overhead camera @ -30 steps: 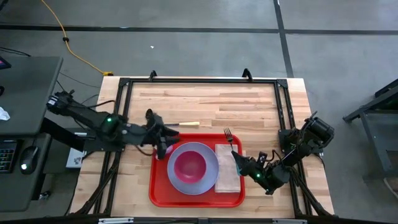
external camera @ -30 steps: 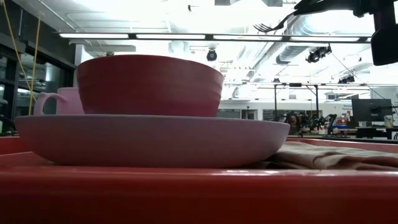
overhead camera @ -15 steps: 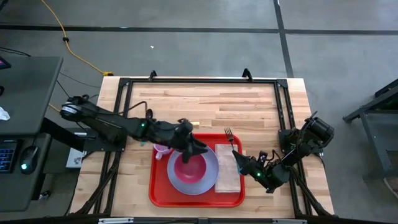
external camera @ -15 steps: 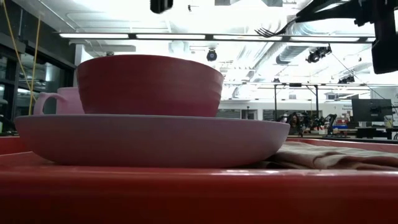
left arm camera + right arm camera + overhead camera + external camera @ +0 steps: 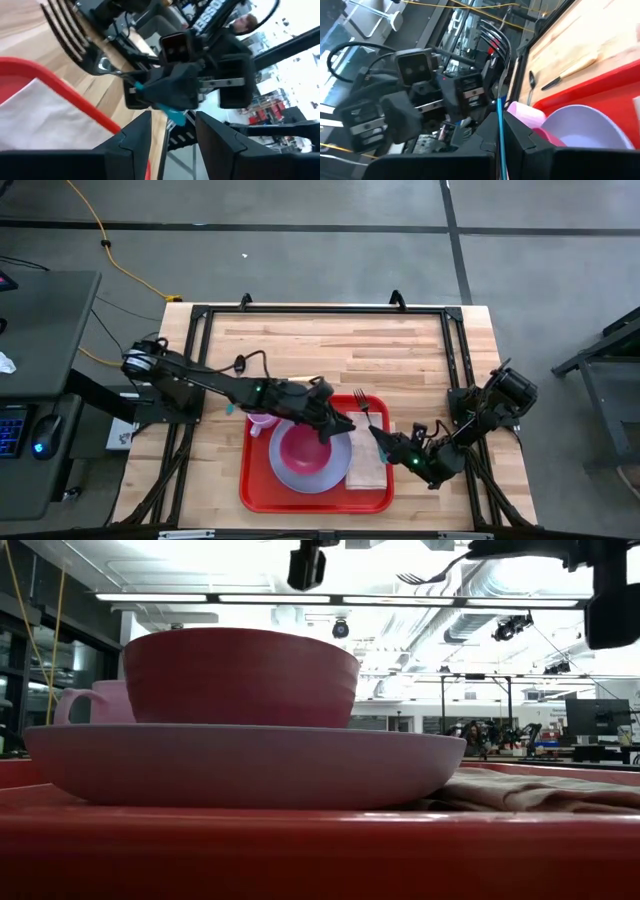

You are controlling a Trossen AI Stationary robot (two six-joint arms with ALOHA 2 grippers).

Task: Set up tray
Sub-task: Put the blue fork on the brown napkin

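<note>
Near the front middle of the table: the tray. On the tray: a plate toward the left side, a bowl inside the plate, a napkin flat along the right side, just beside the plate. At the tray's back left corner, beside the plate: a mug. Behind the tray on bare table: a knife. Above the tray's back right part: a fork, clamped in the right gripper, tines toward the table's back. Over the bowl's right edge, reaching from the left: the left gripper, close to the fork.
</note>
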